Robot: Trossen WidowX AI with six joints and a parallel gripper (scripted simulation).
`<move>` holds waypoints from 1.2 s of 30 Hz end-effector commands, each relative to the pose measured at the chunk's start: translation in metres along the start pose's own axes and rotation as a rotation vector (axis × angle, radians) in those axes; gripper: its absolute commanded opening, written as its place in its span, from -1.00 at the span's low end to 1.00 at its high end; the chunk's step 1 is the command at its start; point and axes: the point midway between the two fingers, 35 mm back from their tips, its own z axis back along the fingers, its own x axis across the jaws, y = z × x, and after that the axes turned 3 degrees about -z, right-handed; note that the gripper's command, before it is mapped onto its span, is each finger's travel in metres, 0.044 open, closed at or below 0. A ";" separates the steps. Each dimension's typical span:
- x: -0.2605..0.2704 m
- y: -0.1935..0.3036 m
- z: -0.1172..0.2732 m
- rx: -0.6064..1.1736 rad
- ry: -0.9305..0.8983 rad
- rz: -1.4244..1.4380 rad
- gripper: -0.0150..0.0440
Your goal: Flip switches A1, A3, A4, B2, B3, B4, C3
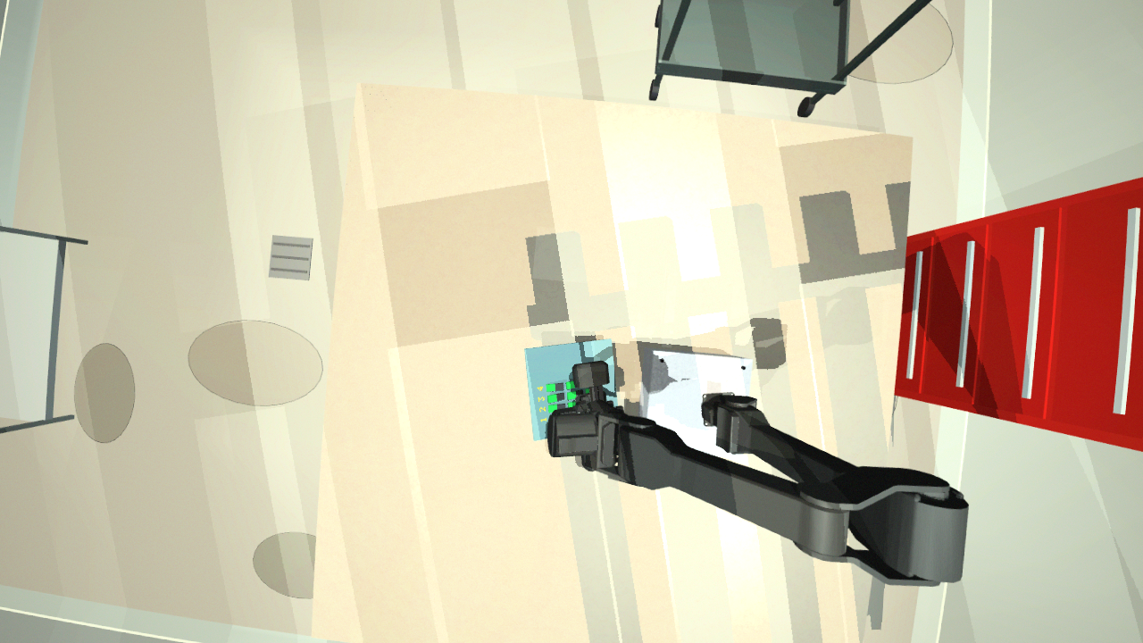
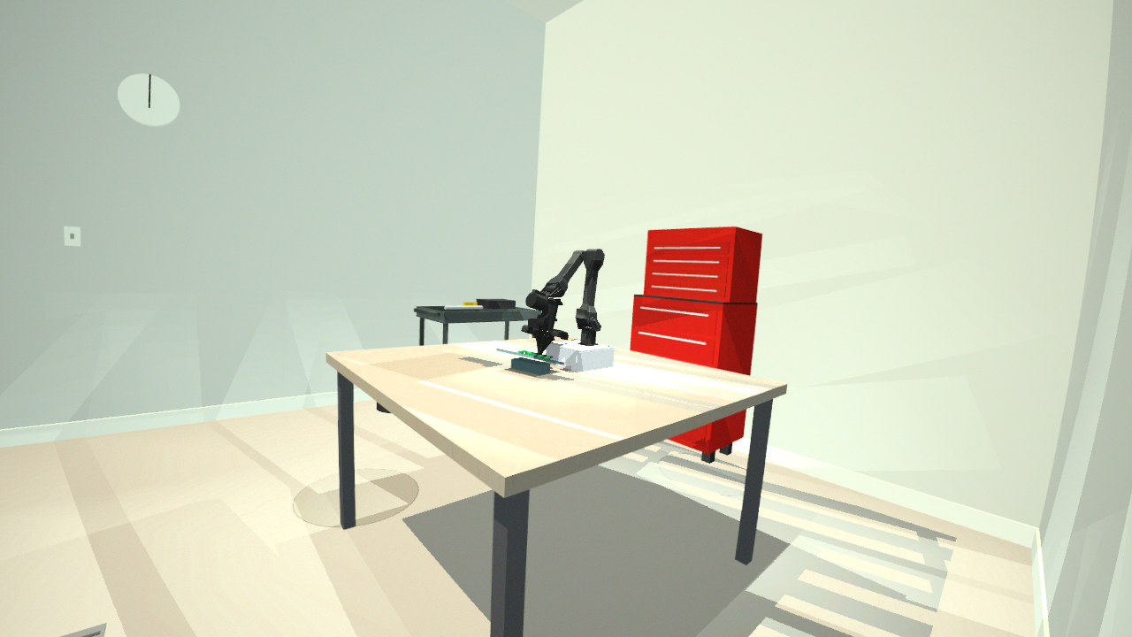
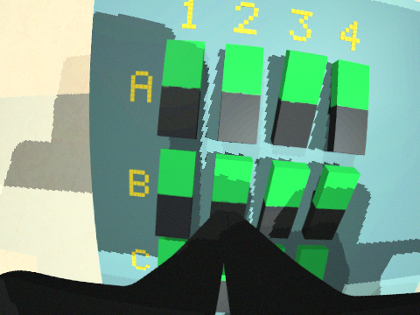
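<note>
The teal switch panel point(image 1: 548, 364) point(image 3: 389, 131) carries green-and-dark rocker switches. In the wrist view, A1 point(image 3: 181, 87), A2 point(image 3: 241, 93), A3 point(image 3: 299, 101), A4 point(image 3: 351, 107), B1 point(image 3: 176, 192), B3 point(image 3: 285, 192) and B4 point(image 3: 334, 197) show whole, green halves at the far side. B2 point(image 3: 233, 181) is partly covered by my shut, empty gripper point(image 3: 228, 215) point(image 2: 541, 351), whose tip overlaps its near dark half; contact cannot be told. C1 point(image 3: 168, 253) and C4 point(image 3: 312, 260) show partly; C2 and C3 are mostly hidden. Far-end edges show on B2, B3 and B4; exact tilts are unclear.
The panel rests on a dark block point(image 2: 529, 365) on the wooden table point(image 1: 447, 447) point(image 2: 443, 395). The white arm base point(image 1: 679, 391) point(image 2: 589, 357) stands close by. A red cabinet point(image 1: 1006, 312) point(image 2: 696, 333) and a dark cart point(image 1: 751, 39) point(image 2: 475, 315) stand beyond the table.
</note>
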 end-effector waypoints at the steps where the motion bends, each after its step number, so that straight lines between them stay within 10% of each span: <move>1: 0.000 0.000 0.002 0.001 0.000 0.000 -0.49; 7: 0.000 -0.003 0.064 0.026 0.005 -0.004 -0.49; 36: -0.021 -0.022 0.018 0.050 0.007 -0.004 -0.49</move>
